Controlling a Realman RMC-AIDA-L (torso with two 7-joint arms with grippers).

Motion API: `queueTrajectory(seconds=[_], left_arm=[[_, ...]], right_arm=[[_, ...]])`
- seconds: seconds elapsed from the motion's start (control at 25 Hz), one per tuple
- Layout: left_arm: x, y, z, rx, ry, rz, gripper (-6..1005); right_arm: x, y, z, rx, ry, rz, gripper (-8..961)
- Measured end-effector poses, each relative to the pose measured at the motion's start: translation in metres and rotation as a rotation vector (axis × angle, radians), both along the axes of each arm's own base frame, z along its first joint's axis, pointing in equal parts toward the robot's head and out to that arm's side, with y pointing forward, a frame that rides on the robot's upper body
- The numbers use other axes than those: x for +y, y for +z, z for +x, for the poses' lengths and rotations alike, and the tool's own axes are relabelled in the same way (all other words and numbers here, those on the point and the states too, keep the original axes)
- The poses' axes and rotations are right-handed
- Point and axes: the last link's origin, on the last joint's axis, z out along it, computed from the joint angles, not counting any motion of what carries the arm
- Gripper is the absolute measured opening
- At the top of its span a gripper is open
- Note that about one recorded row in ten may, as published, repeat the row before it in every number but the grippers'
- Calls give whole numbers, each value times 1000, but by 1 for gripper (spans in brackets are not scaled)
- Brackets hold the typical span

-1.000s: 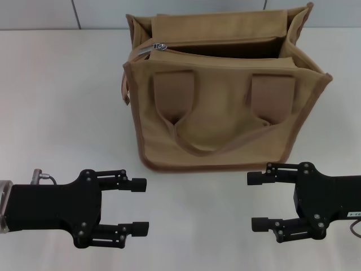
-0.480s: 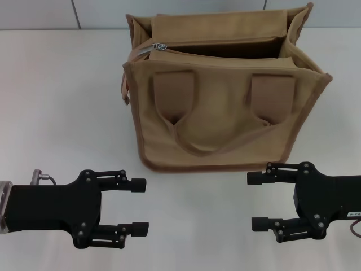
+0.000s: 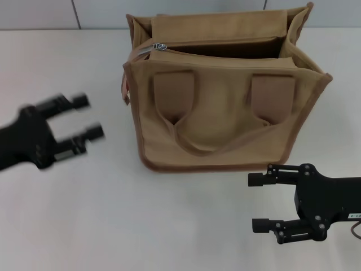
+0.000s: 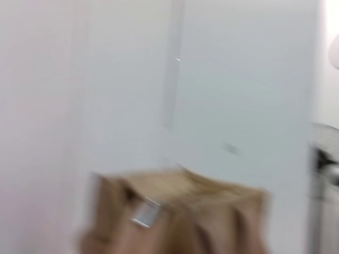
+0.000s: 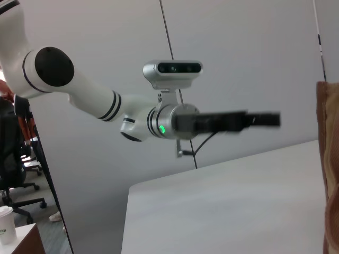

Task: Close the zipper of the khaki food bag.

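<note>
Head view: the khaki food bag (image 3: 225, 93) stands upright at the far middle of the white tabletop (image 3: 169, 226), its top gaping open, with the zipper (image 3: 159, 47) pull sitting at the bag's far left corner; the track beyond it is hard to follow where it runs into the shadowed mouth. The left gripper (image 3: 84, 118) is smeared by motion blur, raised to the left of the bag and well apart from it, its two fingers spread with nothing between them; the arm behind it is cut off at the picture's edge. The right gripper (image 3: 256, 202) sits low at the near right, just in front of the bag's bottom corner, fingers wide apart and empty, the arm running off the right edge. The left wrist view is heavily blurred: only a tan mass of the bag (image 4: 180, 211) and a small silvery glint of the pull (image 4: 145, 214) can be made out. The right wrist view shows the left arm's gripper (image 5: 265, 119) blurred above the tabletop (image 5: 228, 206), and only a thin strip of the bag (image 5: 329, 159) at the edge.
</note>
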Motion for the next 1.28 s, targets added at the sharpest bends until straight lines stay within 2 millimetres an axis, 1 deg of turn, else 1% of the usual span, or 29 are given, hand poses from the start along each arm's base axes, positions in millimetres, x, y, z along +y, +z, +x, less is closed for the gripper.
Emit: queueTrajectory(seconds=[0.08,0.16,0.24,0.4,0.52,0.68,0.8,0.96,1.16,1.24,1.28], left_arm=[[6,7,-6,-14,52,87,713],[15,6,-10,2,101,142,709],[29,2,-11,29,146,181,706],[56,-10,-4,99,184,198,700],[69,-23,7,154,153,163,695],[77,-38,24,202,75,121,689],[83,-44,29,233,54,127,684],[90,-44,30,263,50,164,678],[91,-38,31,224,61,198,670],[91,-36,32,212,60,202,453],[90,-36,32,210,58,202,432]], right_arm=[[0,0,0,1,-1,-1,782],[-1,0,0,2,-2,-2,782],[-1,0,1,1,-2,-2,782],[-1,1,1,1,-1,-1,782],[-1,1,1,-1,-3,-2,782],[-1,3,2,-2,-6,-2,782],[-1,3,2,-1,-6,-3,782],[-2,3,3,2,-9,-2,783],[-2,4,4,2,-13,0,783],[-2,4,4,1,-13,1,783],[-2,4,4,1,-13,2,783]])
